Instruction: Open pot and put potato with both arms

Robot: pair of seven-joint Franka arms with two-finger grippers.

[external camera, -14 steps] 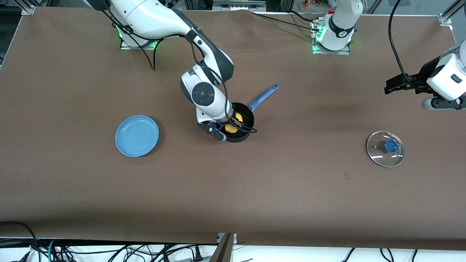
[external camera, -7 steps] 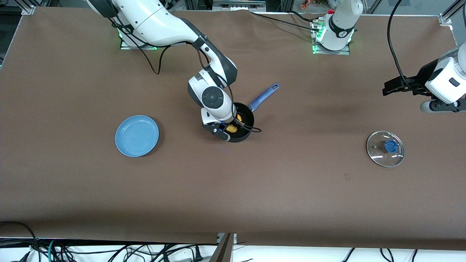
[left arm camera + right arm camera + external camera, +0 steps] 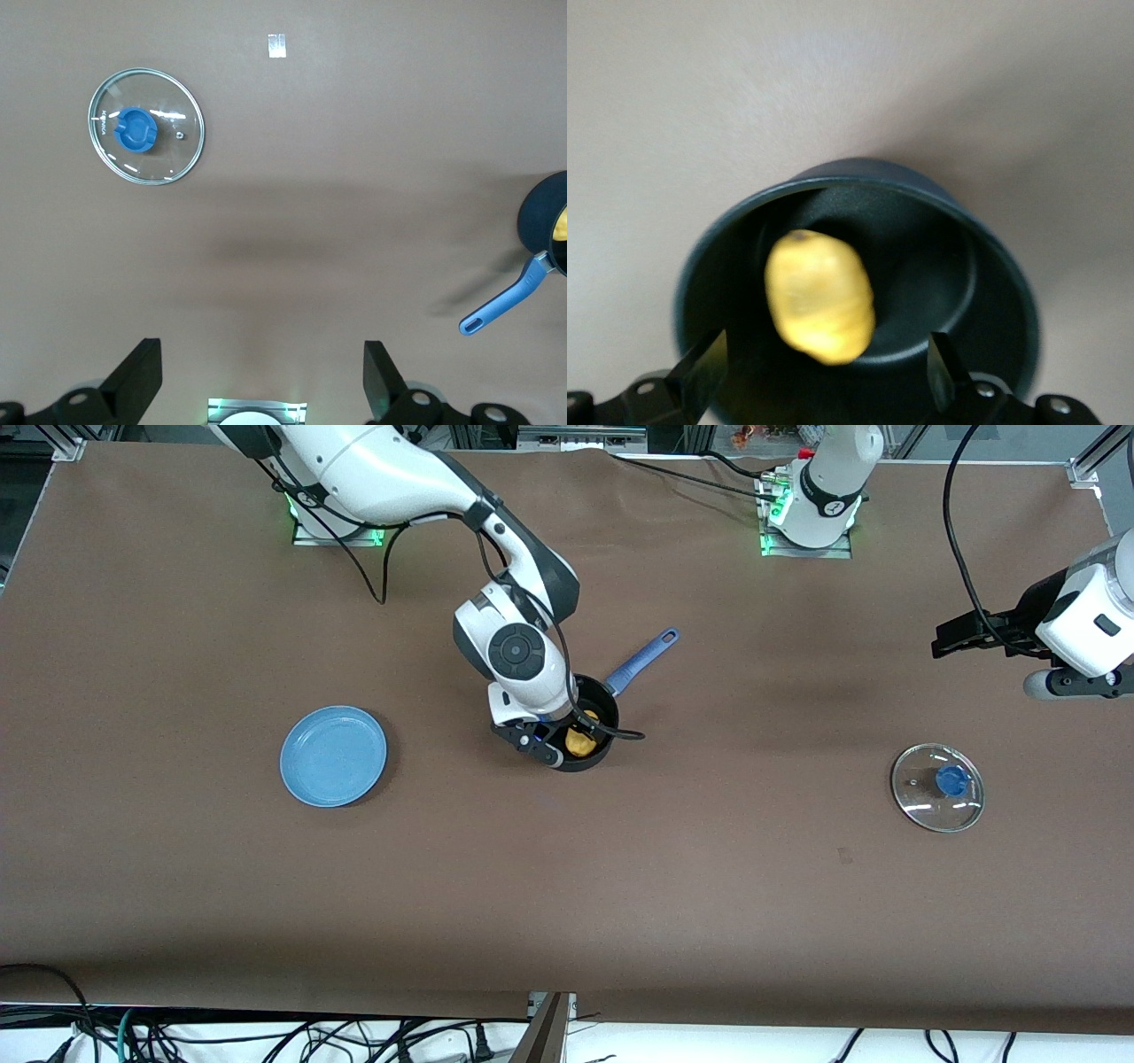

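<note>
Having shifted a little since a second ago: right gripper [image 3: 567, 737] now hanging more squarely over the saucepan [image 3: 592, 717], potato [image 3: 580, 741] showing roughly in the pan's middle. Left arm, lid and plate unchanged.

Sitting loose in the saucepan [image 3: 859, 301], the potato [image 3: 819, 297] no longer pinched: right gripper [image 3: 824, 376] fingers spread wide at either side of it, touching nothing. Blurring slightly in the right wrist view, so possibly still settling. Blue handle pointing toward two o'clock from the pan.

Waiting, the left gripper [image 3: 263, 381], fingers wide apart and empty, over bare table at the left arm's end. Lying flat on the table, the glass lid [image 3: 937, 786], well apart from the pan, at roughly four o'clock from it. Resting near the pan's nine o'clock, the blue plate [image 3: 333, 755].

Finishing the placing step, by the look of it; next, lifting the right gripper straight up, clear of the rim.

Carrying small print beside its knob, the lid [image 3: 146, 126], too fine for reading.
</note>
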